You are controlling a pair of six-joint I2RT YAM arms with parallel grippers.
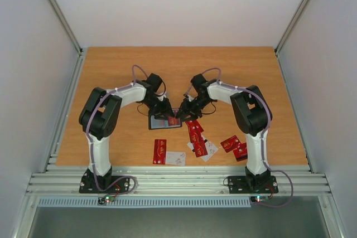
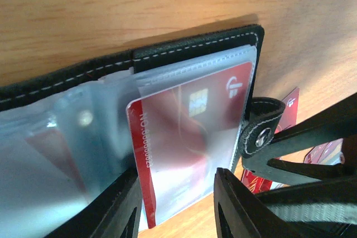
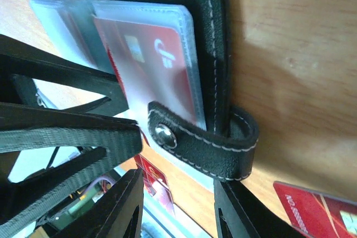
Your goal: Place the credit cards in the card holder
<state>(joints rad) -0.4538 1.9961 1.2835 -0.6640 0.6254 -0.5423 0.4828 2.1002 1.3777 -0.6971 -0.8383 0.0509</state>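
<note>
- Two arms lean in over the middle of the wooden table (image 1: 111,76), and their tips meet above the card holder (image 1: 158,122).
- On the left, the left gripper (image 2: 175,182) has its jaws partway apart over the near corner of a red card (image 2: 189,132). One finger (image 2: 120,210) overlaps the card's bare end. I cannot tell whether it pinches anything.
- Between the two tips, the card holder lies open and flat on the table. Its black stitched cover is underneath and clear plastic sleeves are fanned on top.
- That red card sits in the top sleeve. Its chip and white logo show through the plastic, and a narrow strip at one end is uncovered.
- At the holder's right edge, an unfastened snap tab (image 2: 261,126) curls up with its metal stud showing.
- On the right, the right gripper (image 3: 178,188) has its jaws partway apart with nothing between them. The tab is just beyond its fingertips.
- Loose credit cards lie nearer the arm bases:
  - A red one (image 1: 160,151) lies just beside a white one (image 1: 176,158).
  - A red-and-white cluster (image 1: 198,140) lies right of the holder.
  - Two more red ones (image 1: 234,147) lie by the right arm.
</note>
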